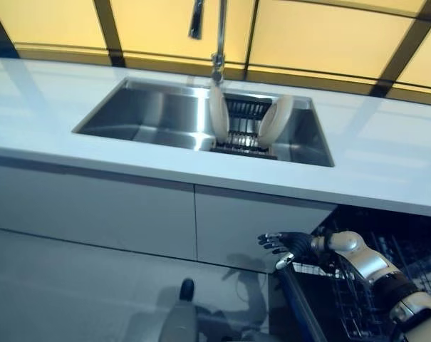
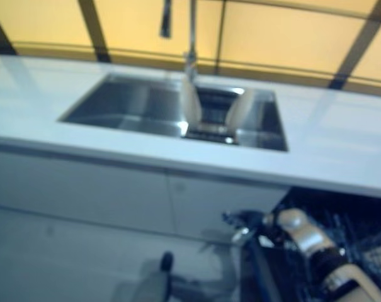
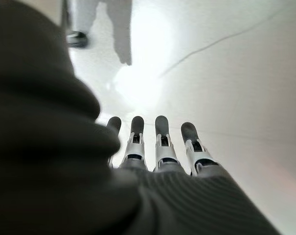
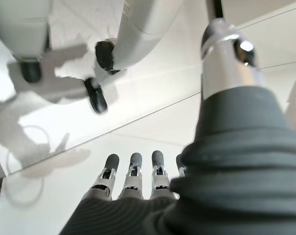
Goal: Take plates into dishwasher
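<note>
Nearest, the right hand reaches out low in front of the white cabinet doors, its fingers straight and spread, holding nothing. Its own wrist view shows those fingers in a row over the pale cabinet front, with nothing between them. Just behind and beside this hand sits the dishwasher rack, a dark wire basket pulled out under the desk; whether anything lies in it cannot be told. The hand hovers at the rack's near corner, and whether it touches the wire cannot be told.

Left hand shows only in its own wrist view, fingers straight and side by side, empty, pointing at the pale floor; the robot's own dark foot and shadow show beyond them.

Above and beyond the right fingers, the desk runs across the scene, white and flat. Set into it is the steel sink, well away from either hand. Inside the sink's right half stands a small dark drying rack with two white plates on edge in it, one at its left and the other leaning at its right, apart from each other. Behind the plates rises the tap, and past it yellow panels with dark frames.
</note>
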`<state>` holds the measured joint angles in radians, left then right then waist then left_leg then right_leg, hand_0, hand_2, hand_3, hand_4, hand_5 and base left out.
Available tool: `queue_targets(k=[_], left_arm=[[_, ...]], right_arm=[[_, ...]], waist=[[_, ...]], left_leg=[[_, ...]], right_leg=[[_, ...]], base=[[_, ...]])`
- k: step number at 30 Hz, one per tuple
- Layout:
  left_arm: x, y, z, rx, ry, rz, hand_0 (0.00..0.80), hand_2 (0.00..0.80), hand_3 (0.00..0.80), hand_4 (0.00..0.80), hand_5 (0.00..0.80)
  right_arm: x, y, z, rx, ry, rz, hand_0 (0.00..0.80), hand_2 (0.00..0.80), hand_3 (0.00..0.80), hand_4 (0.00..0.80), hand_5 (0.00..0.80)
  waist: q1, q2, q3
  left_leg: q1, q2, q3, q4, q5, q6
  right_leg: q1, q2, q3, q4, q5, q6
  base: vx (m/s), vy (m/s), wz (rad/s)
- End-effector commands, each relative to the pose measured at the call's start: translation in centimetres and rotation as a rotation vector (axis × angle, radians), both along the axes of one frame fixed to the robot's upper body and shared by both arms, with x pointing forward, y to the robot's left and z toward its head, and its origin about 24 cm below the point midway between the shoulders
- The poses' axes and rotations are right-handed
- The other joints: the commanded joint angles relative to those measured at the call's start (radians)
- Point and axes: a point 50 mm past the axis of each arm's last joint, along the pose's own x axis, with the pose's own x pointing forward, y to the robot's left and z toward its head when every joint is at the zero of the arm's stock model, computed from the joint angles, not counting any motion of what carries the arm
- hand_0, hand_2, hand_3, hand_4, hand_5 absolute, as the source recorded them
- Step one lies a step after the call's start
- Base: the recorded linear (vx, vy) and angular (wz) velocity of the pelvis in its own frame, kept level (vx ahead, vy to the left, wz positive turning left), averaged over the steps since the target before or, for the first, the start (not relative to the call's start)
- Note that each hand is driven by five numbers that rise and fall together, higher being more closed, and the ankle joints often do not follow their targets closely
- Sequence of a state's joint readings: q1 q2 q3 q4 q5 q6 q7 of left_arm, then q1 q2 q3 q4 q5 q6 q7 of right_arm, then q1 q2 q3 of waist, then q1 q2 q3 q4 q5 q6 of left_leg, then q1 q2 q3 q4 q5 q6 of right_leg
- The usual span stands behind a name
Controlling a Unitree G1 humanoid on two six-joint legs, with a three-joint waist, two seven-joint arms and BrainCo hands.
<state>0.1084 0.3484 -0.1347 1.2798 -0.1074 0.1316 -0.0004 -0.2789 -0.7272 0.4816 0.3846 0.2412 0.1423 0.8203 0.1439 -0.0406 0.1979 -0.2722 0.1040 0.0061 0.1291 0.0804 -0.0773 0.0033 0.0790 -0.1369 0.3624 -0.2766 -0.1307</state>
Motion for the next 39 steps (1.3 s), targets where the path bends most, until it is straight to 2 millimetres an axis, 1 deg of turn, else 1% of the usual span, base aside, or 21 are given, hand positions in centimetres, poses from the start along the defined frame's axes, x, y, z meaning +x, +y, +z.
queue_targets(k=[1, 4, 6, 7, 8, 12, 15, 20, 23, 24, 25, 26, 29, 30, 31, 33, 34, 36, 37, 38, 39], left_arm=[[3.4, 1.9, 1.0, 0.053, -0.080, -0.087, 0.000, 0.000, 0.000, 0.000, 0.000], [5.9, 2.3, 1.6, 0.053, -0.138, -0.055, 0.000, 0.000, 0.000, 0.000, 0.000], [6.2, 2.4, 1.7, 0.055, -0.144, -0.069, 0.000, 0.000, 0.000, 0.000, 0.000], [6.3, 2.4, 1.7, 0.049, -0.150, -0.082, 0.000, 0.000, 0.000, 0.000, 0.000], [6.1, 2.4, 1.7, 0.046, -0.151, -0.080, 0.000, 0.000, 0.000, 0.000, 0.000], [4.2, 1.8, 1.1, 0.017, -0.119, -0.091, 0.000, 0.000, 0.000, 0.000, 0.000], [3.3, 1.0, 0.6, 0.003, -0.103, -0.098, 0.000, 0.000, 0.000, 0.000, 0.000], [3.4, 0.3, 0.4, 0.010, -0.096, -0.143, 0.000, 0.000, 0.000, 0.000, 0.000], [3.9, 0.2, 0.4, 0.020, -0.104, -0.148, 0.000, 0.000, 0.000, 0.000, 0.000], [4.0, 0.2, 0.4, 0.021, -0.108, -0.148, 0.000, 0.000, 0.000, 0.000, 0.000], [4.3, 0.1, 0.4, 0.019, -0.113, -0.150, 0.000, 0.000, 0.000, 0.000, 0.000], [4.3, 0.1, 0.4, 0.018, -0.114, -0.151, 0.000, 0.000, 0.000, 0.000, 0.000], [4.6, 0.2, 0.4, 0.018, -0.112, -0.167, 0.000, 0.000, 0.000, 0.000, 0.000], [4.9, 0.3, 0.5, 0.020, -0.105, -0.187, 0.000, 0.000, 0.000, 0.000, 0.000], [5.0, 0.3, 0.5, 0.020, -0.106, -0.186, 0.000, 0.000, 0.000, 0.000, 0.000], [5.0, 0.5, 0.6, 0.027, -0.105, -0.190, 0.000, 0.000, 0.000, 0.000, 0.000], [4.9, 0.7, 0.7, 0.035, -0.106, -0.185, 0.000, 0.000, 0.000, 0.000, 0.000], [4.8, 1.3, 0.9, 0.063, -0.112, -0.147, 0.000, 0.000, 0.000, 0.000, 0.000], [4.9, 1.6, 1.0, 0.070, -0.123, -0.125, 0.000, 0.000, 0.000, 0.000, 0.000], [5.7, 2.0, 1.3, 0.084, -0.142, -0.096, 0.000, 0.000, 0.000, 0.000, 0.000], [6.1, 2.0, 1.4, 0.092, -0.151, -0.076, 0.000, 0.000, 0.000, 0.000, 0.000]], right_arm=[[0.9, 1.1, 4.6, 0.201, -0.058, 0.094, 0.000, 0.000, 0.000, 0.000, 0.000], [1.0, 1.0, 5.8, 0.297, -0.047, 0.131, 0.000, 0.000, 0.000, 0.000, 0.000], [1.1, 1.0, 6.2, 0.322, -0.057, 0.120, 0.000, 0.000, 0.000, 0.000, 0.000], [1.8, 1.0, 7.5, 0.389, -0.093, 0.084, 0.000, 0.000, 0.000, 0.000, 0.000], [2.1, 1.0, 7.9, 0.422, -0.104, 0.071, 0.000, 0.000, 0.000, 0.000, 0.000], [3.9, 1.6, 11.9, 0.809, -0.157, -0.049, 0.000, 0.000, 0.000, 0.000, 0.000], [5.0, 1.4, 13.9, 1.001, -0.206, -0.131, 0.000, 0.000, 0.000, 0.000, 0.000], [6.6, -0.6, 17.7, 1.184, -0.358, -0.300, 0.000, 0.000, 0.000, 0.000, 0.000], [7.8, -3.2, 21.1, 1.244, -0.519, -0.480, 0.000, 0.000, 0.000, 0.000, 0.000], [7.9, -3.4, 21.4, 1.248, -0.529, -0.493, 0.000, 0.000, 0.000, 0.000, 0.000], [8.2, -4.3, 23.0, 1.296, -0.563, -0.541, 0.000, 0.000, 0.000, 0.000, 0.000], [8.2, -4.4, 23.1, 1.304, -0.568, -0.546, 0.000, 0.000, 0.000, 0.000, 0.000], [8.6, -5.1, 25.7, 1.426, -0.586, -0.591, 0.000, 0.000, 0.000, 0.000, 0.000], [8.9, -5.1, 26.7, 1.441, -0.607, -0.650, 0.000, 0.000, 0.000, 0.000, 0.000], [9.0, -5.1, 26.8, 1.441, -0.607, -0.649, 0.000, 0.000, 0.000, 0.000, 0.000], [9.5, -6.1, 27.1, 1.402, -0.670, -0.781, 0.000, 0.000, 0.000, 0.000, 0.000], [9.6, -6.3, 27.3, 1.373, -0.697, -0.828, 0.000, 0.000, 0.000, 0.000, 0.000], [10.3, -6.3, 27.9, 1.237, -0.740, -0.934, 0.000, 0.000, 0.000, 0.000, 0.000], [10.7, -6.3, 28.5, 1.175, -0.755, -0.949, 0.000, 0.000, 0.000, 0.000, 0.000], [11.0, -7.0, 29.4, 1.055, -0.800, -0.991, 0.000, 0.000, 0.000, 0.000, 0.000], [11.0, -7.6, 29.4, 0.967, -0.817, -1.029, 0.000, 0.000, 0.000, 0.000, 0.000]], waist=[[-0.024, -0.079, -0.047], [-0.037, -0.086, -0.089], [-0.037, -0.090, -0.098], [-0.035, -0.097, -0.108], [-0.033, -0.099, -0.110], [-0.023, -0.105, -0.123], [-0.017, -0.099, -0.125], [-0.010, -0.093, -0.129], [-0.011, -0.092, -0.139], [-0.011, -0.092, -0.140], [-0.014, -0.089, -0.146], [-0.014, -0.088, -0.145], [-0.013, -0.083, -0.159], [-0.013, -0.086, -0.168], [-0.013, -0.086, -0.168], [-0.032, -0.065, -0.157], [-0.038, -0.054, -0.150], [-0.042, -0.041, -0.134], [-0.046, -0.045, -0.129], [-0.057, -0.034, -0.119], [-0.064, -0.041, -0.121]], left_leg=[[0.104, -0.062, 0.056, -0.063, 0.049, 0.032], [0.154, -0.045, 0.078, -0.110, 0.030, 0.037], [0.143, -0.044, 0.080, -0.107, 0.030, 0.036], [0.125, -0.043, 0.079, -0.106, 0.032, 0.035], [0.119, -0.043, 0.078, -0.105, 0.032, 0.034], [0.107, -0.036, 0.067, -0.097, 0.020, 0.028], [0.111, -0.030, 0.063, -0.086, 0.010, 0.024], [0.110, -0.024, 0.057, -0.057, -0.009, 0.017], [0.120, -0.028, 0.053, -0.040, -0.028, 0.017], [0.122, -0.029, 0.054, -0.039, -0.029, 0.017], [0.131, -0.035, 0.051, -0.036, -0.038, 0.020], [0.132, -0.036, 0.050, -0.036, -0.039, 0.021], [0.156, -0.057, 0.046, -0.047, -0.054, 0.038], [0.171, -0.080, 0.045, -0.059, -0.059, 0.059], [0.171, -0.081, 0.047, -0.061, -0.058, 0.060], [0.233, -0.095, 0.033, -0.094, -0.063, 0.080], [0.257, -0.091, 0.029, -0.108, -0.063, 0.079], [0.298, -0.069, 0.034, -0.136, -0.053, 0.056], [0.317, -0.058, 0.042, -0.148, -0.059, 0.043], [0.322, -0.023, 0.055, -0.177, -0.051, 0.041], [0.323, -0.018, 0.052, -0.187, -0.045, 0.036]], right_leg=[[0.191, -0.163, 0.018, -0.287, 0.213, 0.211], [0.174, -0.198, -0.027, -0.309, 0.222, 0.232], [0.171, -0.199, -0.029, -0.320, 0.226, 0.233], [0.169, -0.200, -0.030, -0.339, 0.234, 0.234], [0.169, -0.200, -0.030, -0.346, 0.236, 0.234], [0.186, -0.197, -0.025, -0.373, 0.233, 0.235], [0.197, -0.200, -0.026, -0.380, 0.230, 0.236], [0.212, -0.207, -0.033, -0.381, 0.224, 0.236], [0.217, -0.217, -0.039, -0.376, 0.221, 0.242], [0.217, -0.218, -0.039, -0.376, 0.222, 0.242], [0.213, -0.225, -0.042, -0.363, 0.220, 0.244], [0.213, -0.226, -0.041, -0.362, 0.220, 0.245], [0.217, -0.239, -0.041, -0.341, 0.211, 0.257], [0.207, -0.248, -0.047, -0.285, 0.232, 0.267], [0.203, -0.250, -0.045, -0.280, 0.230, 0.269], [0.063, -0.245, -0.021, -0.044, 0.316, 0.286], [0.012, -0.243, -0.014, -0.010, 0.322, 0.285], [-0.030, -0.269, -0.036, -0.101, 0.344, 0.273], [-0.053, -0.295, -0.058, -0.255, 0.391, 0.282], [-0.053, -0.266, -0.039, -0.275, 0.352, 0.272], [-0.044, -0.247, -0.019, -0.302, 0.350, 0.272]], base=[[0.245, 0.092, -0.43], [0.194, 0.054, -0.08], [0.047, -0.013, 0.06], [0.033, -0.021, -0.11], [0.057, -0.033, -0.11], [0.085, -0.020, -0.06], [0.083, -0.007, -0.01], [0.074, 0.003, 0.03], [0.080, 0.031, 0.03], [0.098, 0.061, 0.07], [0.076, 0.053, 0.07], [0.099, 0.076, 0.07], [0.095, 0.085, 0.01], [0.076, 0.078, -0.03], [0.054, 0.083, -0.07], [0.045, 0.070, -0.14], [0.065, -0.017, -0.15], [0.064, -0.154, -0.23], [0.003, -0.236, -0.27], [0.000, -0.234, -0.26], [0.005, -0.178, -0.06]])
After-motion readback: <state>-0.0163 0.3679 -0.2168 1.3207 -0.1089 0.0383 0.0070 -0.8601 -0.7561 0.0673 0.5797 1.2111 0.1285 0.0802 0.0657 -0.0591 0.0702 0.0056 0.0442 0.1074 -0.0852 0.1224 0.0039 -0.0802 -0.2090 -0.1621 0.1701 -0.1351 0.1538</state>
